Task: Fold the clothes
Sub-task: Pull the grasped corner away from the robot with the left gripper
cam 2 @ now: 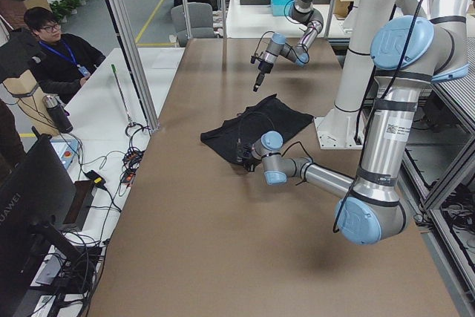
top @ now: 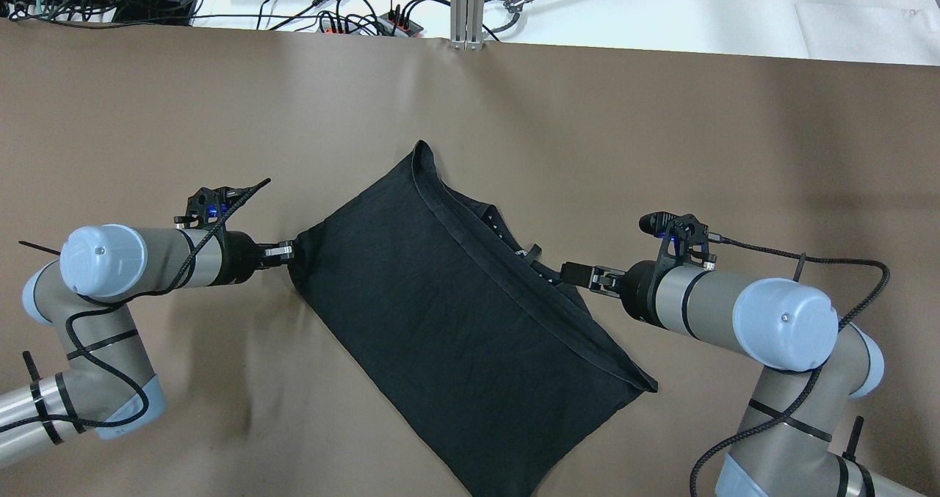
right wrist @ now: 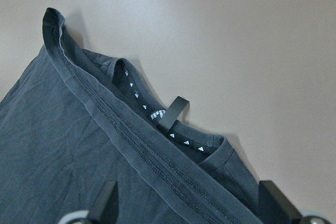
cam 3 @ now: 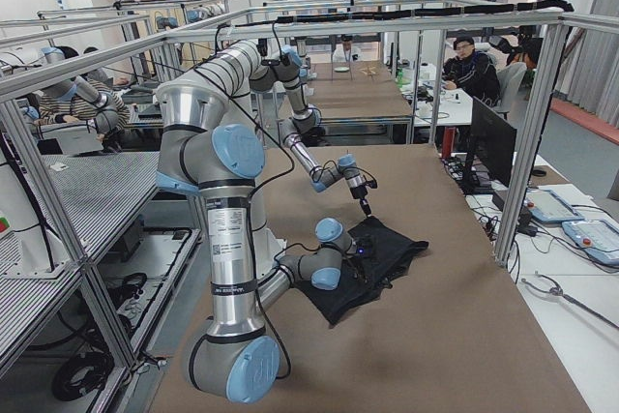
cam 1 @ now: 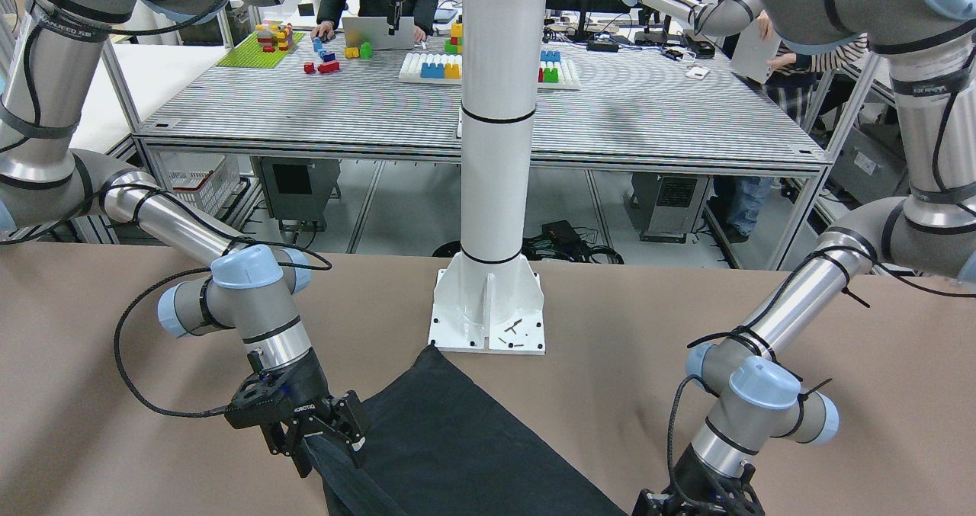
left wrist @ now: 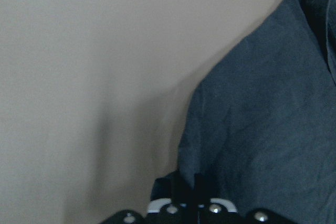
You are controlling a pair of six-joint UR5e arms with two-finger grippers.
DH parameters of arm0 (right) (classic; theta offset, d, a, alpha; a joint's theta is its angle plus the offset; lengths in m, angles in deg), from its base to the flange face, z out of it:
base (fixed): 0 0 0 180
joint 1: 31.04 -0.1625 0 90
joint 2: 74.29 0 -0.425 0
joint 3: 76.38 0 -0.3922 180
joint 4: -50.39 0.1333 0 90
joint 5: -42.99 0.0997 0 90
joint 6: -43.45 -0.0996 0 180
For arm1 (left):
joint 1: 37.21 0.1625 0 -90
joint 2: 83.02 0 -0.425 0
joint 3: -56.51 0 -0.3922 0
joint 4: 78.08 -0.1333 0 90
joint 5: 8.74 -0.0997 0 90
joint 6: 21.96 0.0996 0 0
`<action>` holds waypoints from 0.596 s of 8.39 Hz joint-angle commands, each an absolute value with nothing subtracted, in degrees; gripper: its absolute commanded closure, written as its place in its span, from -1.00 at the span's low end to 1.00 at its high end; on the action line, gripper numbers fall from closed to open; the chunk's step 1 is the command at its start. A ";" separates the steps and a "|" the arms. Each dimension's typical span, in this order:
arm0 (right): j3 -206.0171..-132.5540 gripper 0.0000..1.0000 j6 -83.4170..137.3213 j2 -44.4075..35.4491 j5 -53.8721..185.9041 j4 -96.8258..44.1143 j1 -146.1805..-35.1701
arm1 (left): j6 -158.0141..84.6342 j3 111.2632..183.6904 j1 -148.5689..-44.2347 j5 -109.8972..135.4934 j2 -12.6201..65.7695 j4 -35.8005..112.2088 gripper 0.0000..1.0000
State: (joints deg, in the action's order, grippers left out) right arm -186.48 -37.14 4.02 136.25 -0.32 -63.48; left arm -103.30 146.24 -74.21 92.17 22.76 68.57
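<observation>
The black garment [top: 455, 321] lies flat and skewed on the brown table, folded over, with its stitched hem running diagonally and the neck with small white marks [right wrist: 157, 114] peeking out beside it. My left gripper [top: 288, 251] is shut on the garment's left corner, low at the table; the left wrist view shows its fingers [left wrist: 190, 198] closed on the fabric [left wrist: 262, 129]. My right gripper [top: 571, 271] is open at the neck edge, its fingers [right wrist: 105, 205] spread over the hem and holding nothing. It also shows in the front view [cam 1: 335, 428].
The white post's base [cam 1: 488, 310] stands on the table just behind the garment's near corner [cam 1: 435, 352]. Cables and power strips [top: 352, 12] lie past the far table edge. Bare brown table [top: 183, 115] surrounds the garment.
</observation>
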 commanded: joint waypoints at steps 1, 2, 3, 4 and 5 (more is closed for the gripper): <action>-186.51 -0.88 -37.14 4.02 136.25 -0.32 -63.74 | -103.26 147.65 -75.25 95.14 23.67 63.82 1.00; -186.51 -0.88 -37.40 4.02 136.33 -0.32 -63.74 | -103.00 146.78 -77.18 95.15 26.29 61.08 1.00; -186.51 -0.88 -37.49 4.02 136.33 -0.32 -63.74 | -102.91 145.55 -79.02 94.89 30.41 55.40 1.00; -186.51 -0.88 -37.58 4.11 136.25 -0.32 -63.74 | -102.56 142.84 -80.70 94.71 35.41 50.12 1.00; -186.51 -0.88 -37.84 4.29 136.33 0.11 -63.65 | -102.64 138.29 -82.19 94.63 39.98 49.20 1.00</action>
State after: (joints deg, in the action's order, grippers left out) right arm -186.51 -37.50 4.08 136.29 -0.29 -63.72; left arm -102.80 144.39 -79.19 94.79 31.70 54.74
